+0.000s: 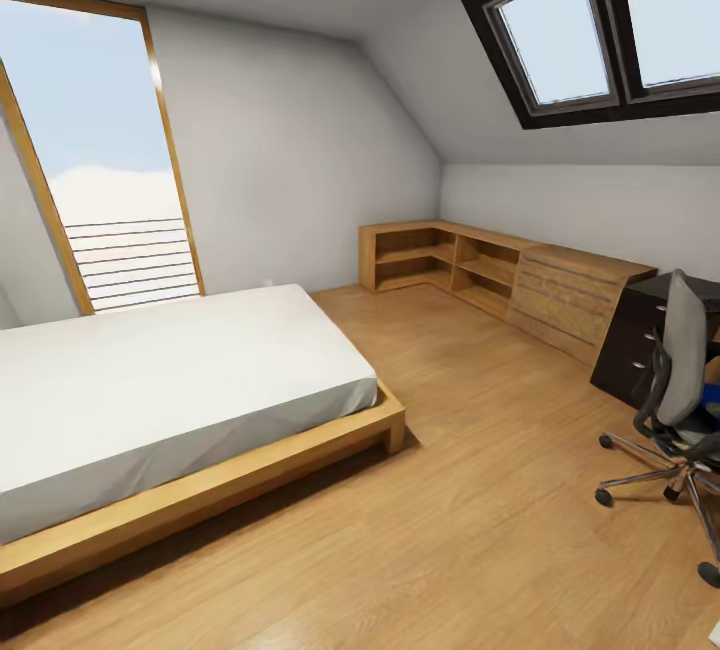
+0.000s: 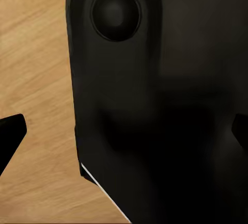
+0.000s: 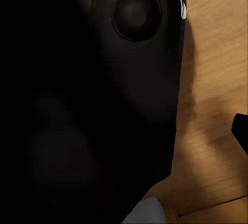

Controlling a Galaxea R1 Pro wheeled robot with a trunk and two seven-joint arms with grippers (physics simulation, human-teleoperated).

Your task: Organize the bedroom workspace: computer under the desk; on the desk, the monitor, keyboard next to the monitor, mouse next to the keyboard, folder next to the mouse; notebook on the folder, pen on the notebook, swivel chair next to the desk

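Head view covered an attic bedroom with a wood floor (image 1: 450, 490). Bed (image 1: 160, 380), with a white mattress on a low wooden frame, occupied the left side below a tall window (image 1: 100, 150). Low light-wood shelving (image 1: 450, 260) and a matching dresser (image 1: 570, 300) ran along the far wall under two skylights (image 1: 600, 20). Swivel chair (image 1: 675, 380) stood at the right edge with its grey back toward the camera and its chrome star base on the floor, just beside the black desk (image 1: 635, 340), whose drawer front showed silver knobs. A blue patch, probably the folder (image 1: 712, 392), showed at the seat. Left pincer (image 2: 124, 141) and right pincer showed only dark fingertip edges (image 3: 240, 131) against the robot's black body and the floor; left looked released, right could not be told.
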